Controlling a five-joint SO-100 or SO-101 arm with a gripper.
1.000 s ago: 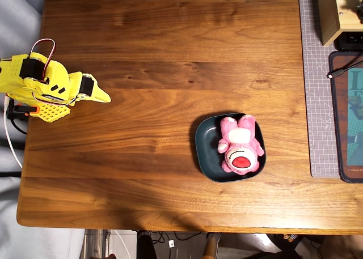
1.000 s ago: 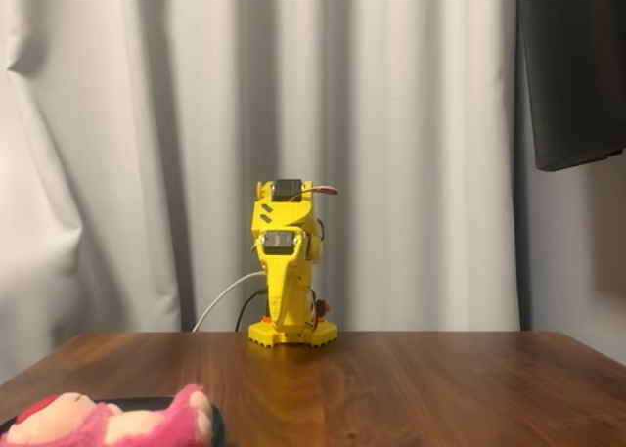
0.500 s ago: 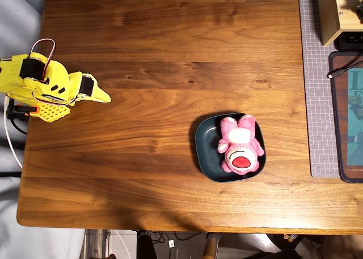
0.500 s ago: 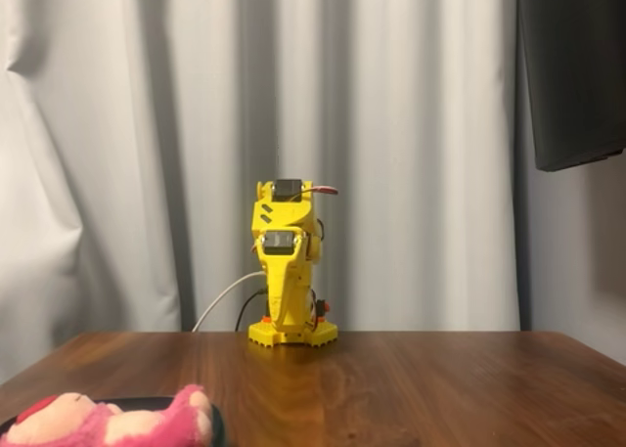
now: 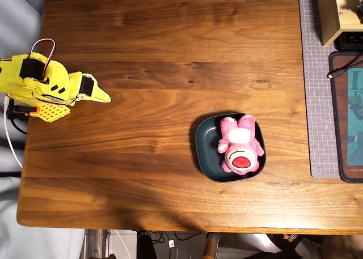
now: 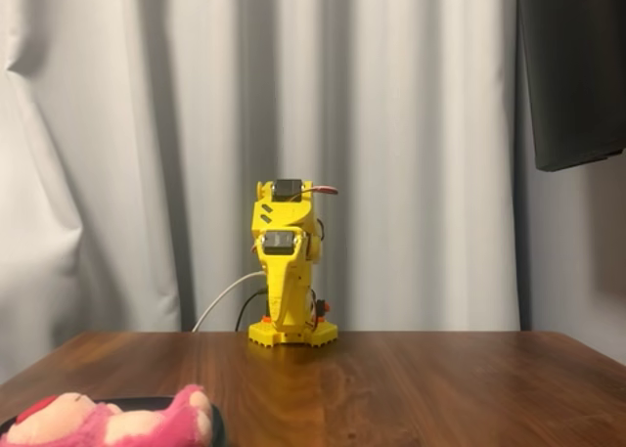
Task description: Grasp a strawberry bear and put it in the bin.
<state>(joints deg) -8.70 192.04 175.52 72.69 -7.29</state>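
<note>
Strawberry bear (image 5: 241, 144) is seen lying inside the bin (image 5: 205, 145), well right of the folded arm's gripper (image 5: 101, 96), which appears closed and empty.

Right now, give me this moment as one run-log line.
arm: folded at table's left edge, overhead view | gripper: empty, jaws look closed | strawberry bear: lying in bin | task: placement appears done

The bear (image 5: 241, 144) is fluffy pink plush, the bin (image 5: 206, 148) smooth and glossy, the table (image 5: 147, 55) polished, grained wood, the arm (image 5: 42, 86) matt yellow plastic, and the curtain (image 6: 196, 124) soft pale cloth.
</note>
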